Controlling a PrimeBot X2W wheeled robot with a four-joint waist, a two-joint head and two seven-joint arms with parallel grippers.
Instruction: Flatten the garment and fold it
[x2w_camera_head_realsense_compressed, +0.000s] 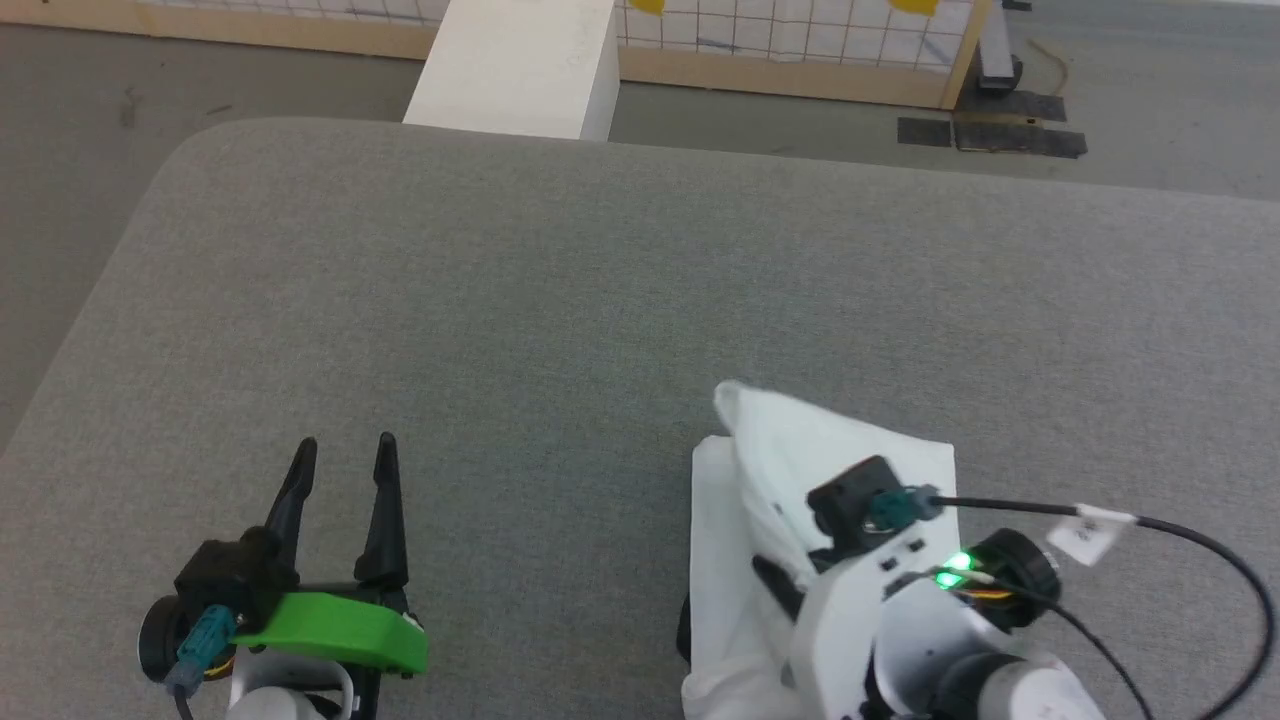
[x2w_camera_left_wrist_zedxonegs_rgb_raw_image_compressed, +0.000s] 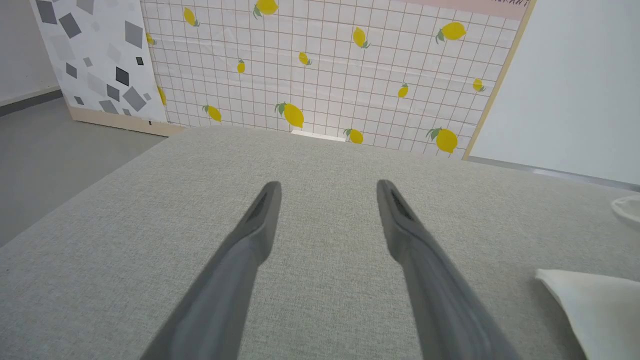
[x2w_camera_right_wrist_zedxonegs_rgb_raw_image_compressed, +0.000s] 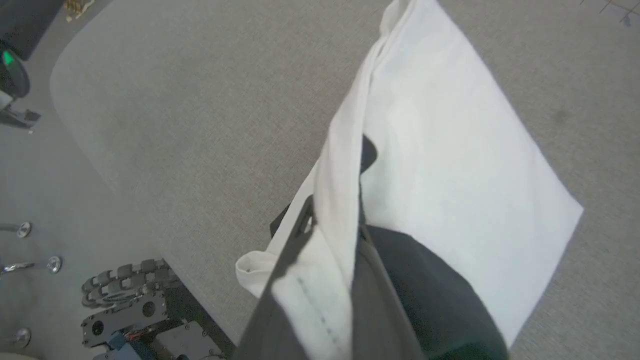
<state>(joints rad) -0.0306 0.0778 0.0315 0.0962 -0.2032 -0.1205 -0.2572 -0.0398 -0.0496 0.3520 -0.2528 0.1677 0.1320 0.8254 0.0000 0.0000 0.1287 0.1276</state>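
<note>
Right pincer (x2w_camera_right_wrist_zedxonegs_rgb_raw_image_compressed: 335, 190) nips soft white folded garment (x2w_camera_right_wrist_zedxonegs_rgb_raw_image_compressed: 450, 150); left pincer (x2w_camera_head_realsense_compressed: 346, 445) splayed, empty, over grey woven surface (x2w_camera_head_realsense_compressed: 600, 280).

You're looking at grey fabric tabletop (x2w_camera_head_realsense_compressed: 560, 300) spreading across view, rounded corner showing at far left. White block (x2w_camera_head_realsense_compressed: 520, 65) standing just beyond far edge. Lemon-print grid panel (x2w_camera_left_wrist_zedxonegs_rgb_raw_image_compressed: 325, 75) rising behind (wooden frame (x2w_camera_head_realsense_compressed: 780, 78) running along its base), speckled panel (x2w_camera_left_wrist_zedxonegs_rgb_raw_image_compressed: 95, 60) standing beside it. Dark mats (x2w_camera_head_realsense_compressed: 1000, 132) lying on grey floor (x2w_camera_head_realsense_compressed: 60, 150).
</note>
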